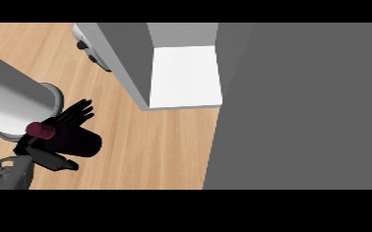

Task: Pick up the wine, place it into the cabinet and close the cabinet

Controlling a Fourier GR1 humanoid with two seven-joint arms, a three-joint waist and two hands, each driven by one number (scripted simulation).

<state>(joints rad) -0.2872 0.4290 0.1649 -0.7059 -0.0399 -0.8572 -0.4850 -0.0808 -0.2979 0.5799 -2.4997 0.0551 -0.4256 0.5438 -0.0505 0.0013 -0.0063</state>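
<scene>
Dark wine bottle point(69, 136) stands between the left hand's point(62, 128) open fingers point(78, 110) and thumb, outside the open white-floored cabinet point(185, 76).

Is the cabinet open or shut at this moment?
Open. The cabinet shows its white inner shelf, and the wine is outside it, standing within the open left hand on the counter.

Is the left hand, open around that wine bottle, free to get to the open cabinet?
Probably yes. The left hand is open around the wine bottle, and only bare wooden counter lies between it and the cabinet, whose white inside shows open.
</scene>
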